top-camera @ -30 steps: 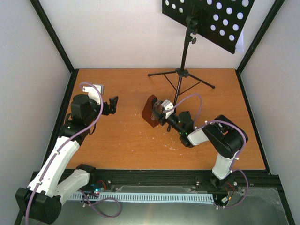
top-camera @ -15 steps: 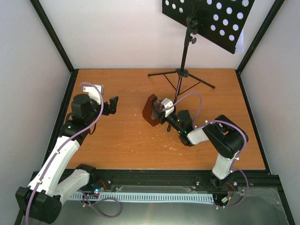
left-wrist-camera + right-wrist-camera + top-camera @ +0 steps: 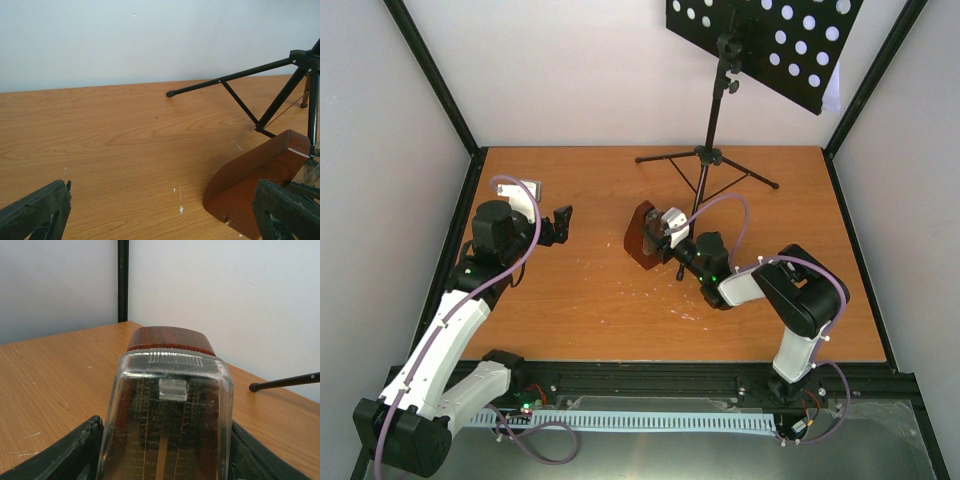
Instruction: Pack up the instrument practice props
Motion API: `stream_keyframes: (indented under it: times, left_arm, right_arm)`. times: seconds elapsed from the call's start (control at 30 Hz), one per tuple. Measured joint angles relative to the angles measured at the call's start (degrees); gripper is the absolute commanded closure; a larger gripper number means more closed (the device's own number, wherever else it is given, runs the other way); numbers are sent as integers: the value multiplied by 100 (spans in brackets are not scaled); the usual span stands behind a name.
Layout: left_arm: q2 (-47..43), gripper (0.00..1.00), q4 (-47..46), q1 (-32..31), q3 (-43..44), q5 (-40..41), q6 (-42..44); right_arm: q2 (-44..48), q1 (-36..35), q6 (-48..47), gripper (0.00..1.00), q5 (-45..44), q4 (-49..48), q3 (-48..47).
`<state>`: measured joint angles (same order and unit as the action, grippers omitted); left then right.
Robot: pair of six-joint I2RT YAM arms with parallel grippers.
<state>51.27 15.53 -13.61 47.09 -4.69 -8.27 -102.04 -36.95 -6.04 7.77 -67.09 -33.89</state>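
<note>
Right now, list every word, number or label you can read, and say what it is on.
Metronome, tempo scale behind its clear cover: printed numbers and small words, too blurred to read.
Music stand, table: no text visible.

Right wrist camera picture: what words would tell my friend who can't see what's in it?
A metronome with a red-brown wooden top and clear plastic cover fills the picture, held between the two black fingers of the right gripper. Behind it are the orange-brown table, a pale wall and one thin black leg of the music stand.
</note>
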Motion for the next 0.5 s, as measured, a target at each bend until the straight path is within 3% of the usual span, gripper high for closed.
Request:
stream_keyframes:
  times: [0.5]
  left_arm:
    - [0, 1, 2, 0, -2, 0, 2]
  right_arm:
    - [2, 7, -61, 38, 59, 437, -245]
